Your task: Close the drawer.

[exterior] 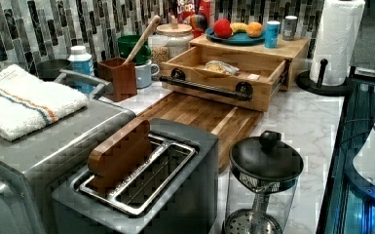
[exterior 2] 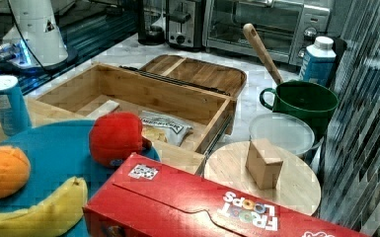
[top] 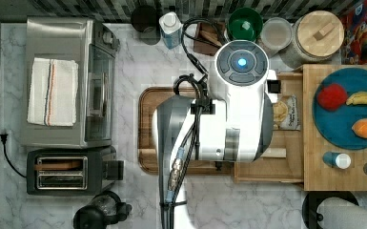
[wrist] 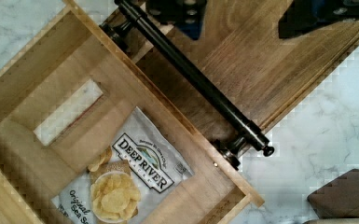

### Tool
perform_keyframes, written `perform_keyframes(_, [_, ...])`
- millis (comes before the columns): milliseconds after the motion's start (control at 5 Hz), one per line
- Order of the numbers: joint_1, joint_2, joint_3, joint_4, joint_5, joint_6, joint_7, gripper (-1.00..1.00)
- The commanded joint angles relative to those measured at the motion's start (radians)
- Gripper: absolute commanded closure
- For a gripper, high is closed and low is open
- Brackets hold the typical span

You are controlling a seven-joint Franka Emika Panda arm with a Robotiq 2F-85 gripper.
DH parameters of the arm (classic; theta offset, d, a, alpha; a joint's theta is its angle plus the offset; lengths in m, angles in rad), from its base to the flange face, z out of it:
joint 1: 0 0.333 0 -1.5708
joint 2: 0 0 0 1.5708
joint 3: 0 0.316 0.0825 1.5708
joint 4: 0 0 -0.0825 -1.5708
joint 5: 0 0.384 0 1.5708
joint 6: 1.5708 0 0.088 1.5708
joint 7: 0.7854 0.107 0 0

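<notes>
Gripper (wrist: pixel 242 14): dark finger parts at the wrist view's edge, set apart above the cutting board (wrist: pixel 261 60), nothing between them, so released. Just beside them, the drawer's black bar handle (wrist: pixel 196 79). The drawer (exterior: pixel 224 73) stands pulled out from under the bamboo slab (exterior: pixel 253 46), its front over the cutting board's edge. Chip bag (wrist: pixel 135 177) lies flat on the drawer floor. In the top view, the arm (top: pixel 229 109) hangs over board and drawer.
</notes>
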Motion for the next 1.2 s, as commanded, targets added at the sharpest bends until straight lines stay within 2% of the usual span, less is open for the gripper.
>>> perform_keyframes(200, [-0.001,0.000,0.001,0.000,-0.002,0.002,-0.011,1.00])
perform_keyframes(400, [-0.001,0.000,0.001,0.000,-0.002,0.002,-0.011,1.00])
perform_keyframes(600, [0.008,0.021,0.027,0.024,0.031,-0.045,-0.035,-1.00])
perform_keyframes(800, [0.043,-0.014,0.067,-0.046,0.012,0.000,-0.100,-1.00])
perform_keyframes(1000, [0.072,-0.026,0.096,-0.081,-0.014,0.040,-0.195,-1.00])
perform_keyframes(1200, [0.083,-0.023,0.121,-0.087,0.005,0.046,-0.275,-1.00])
